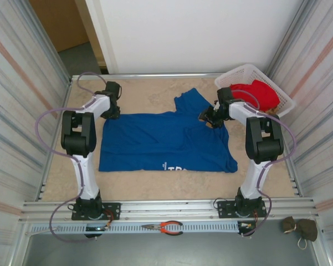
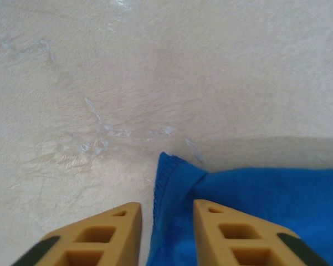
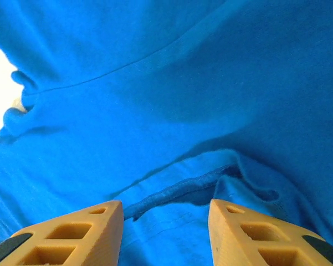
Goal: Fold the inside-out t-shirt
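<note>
1. Corrugated metal walls close in a pale desk (image 1: 155, 185), and the inside-out t-shirt (image 1: 155, 138) lies spread flat across its middle, between the two arms.
2. Its long axis runs left to right. The white lettering (image 1: 174, 165) sits at the near edge, and the hem probably faces left, though the print is too small to read. One sleeve (image 1: 189, 101) sticks out toward the far wall.
3. The left gripper (image 1: 112, 112) is down at the shirt's far left corner. In the left wrist view its fingers (image 2: 100, 235) stand apart with the stitched corner between them, not yet pinched.
4. The right gripper (image 1: 209, 117) hovers low over the far right part, just near the sleeve. Its fingers (image 3: 255, 238) are likewise spread, straddling a raised seam ridge in the cloth.
5. Both sit on the far edge, likely so that they can lift it together and carry it toward the near edge in one fold.
6. A white basket (image 1: 238, 72) at the far right holds a red garment (image 1: 257, 91), well clear of the shirt.
</note>
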Action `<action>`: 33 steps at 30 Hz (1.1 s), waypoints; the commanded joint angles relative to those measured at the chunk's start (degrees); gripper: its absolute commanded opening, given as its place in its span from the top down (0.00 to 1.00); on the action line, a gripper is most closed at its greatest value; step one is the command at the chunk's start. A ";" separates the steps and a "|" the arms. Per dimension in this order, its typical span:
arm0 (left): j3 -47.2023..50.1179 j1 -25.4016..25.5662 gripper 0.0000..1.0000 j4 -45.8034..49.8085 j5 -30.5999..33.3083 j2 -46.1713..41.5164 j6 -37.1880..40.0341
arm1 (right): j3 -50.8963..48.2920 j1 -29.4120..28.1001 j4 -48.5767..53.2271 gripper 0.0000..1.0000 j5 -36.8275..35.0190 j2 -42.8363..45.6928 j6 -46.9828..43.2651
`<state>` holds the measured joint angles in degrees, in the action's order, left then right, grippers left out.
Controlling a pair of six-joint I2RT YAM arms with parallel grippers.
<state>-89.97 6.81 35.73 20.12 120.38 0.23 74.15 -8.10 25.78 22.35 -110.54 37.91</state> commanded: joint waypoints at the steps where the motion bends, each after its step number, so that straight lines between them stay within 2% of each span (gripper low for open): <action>1: -1.93 -1.05 0.75 0.15 -0.34 1.62 0.60 | 0.71 0.95 0.76 0.57 -1.32 -1.82 0.51; 7: -2.55 -1.66 0.87 -0.32 -2.05 3.41 0.46 | -1.09 1.58 0.49 0.58 -2.81 -2.74 2.86; 10: -3.34 -1.95 1.00 0.02 -3.08 4.07 -0.02 | -1.57 1.77 1.21 0.58 -4.21 -3.09 3.80; 14: -3.56 -2.59 1.00 0.66 -6.44 1.41 -2.13 | -1.82 1.99 3.59 0.59 -6.58 -3.54 5.12; 21: 1.32 -9.10 1.00 -2.01 -23.83 -7.53 -14.65 | -3.61 2.87 5.07 0.61 -9.80 -3.01 7.07; 25: 5.74 -13.67 1.00 -6.07 -33.29 -8.42 -22.20 | -3.74 3.43 5.70 0.62 -10.53 -2.78 7.68; 28: 7.32 -15.35 1.00 -8.05 -36.43 -7.36 -25.03 | -3.73 3.53 5.60 0.62 -10.29 -2.84 7.89; 29: 7.40 -15.64 0.98 -8.37 -37.11 -6.90 -25.40 | -3.67 3.48 5.65 0.62 -10.16 -2.92 7.93; 30: 7.13 -15.69 0.87 -8.21 -37.43 -6.35 -25.66 | -3.59 3.47 5.61 0.62 -9.98 -2.97 7.97; 31: 6.63 -15.69 0.73 -7.82 -37.20 -5.72 -25.71 | -3.59 3.52 5.65 0.62 -9.87 -2.93 8.03; 33: 6.07 -15.86 0.56 -7.91 -36.90 -5.16 -25.75 | -3.32 3.49 5.51 0.62 -9.29 -2.70 7.76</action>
<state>-83.59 -9.06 29.23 -13.80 114.56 -22.79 72.73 -5.54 26.44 17.37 -112.38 44.60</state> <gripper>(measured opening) 0.396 0.381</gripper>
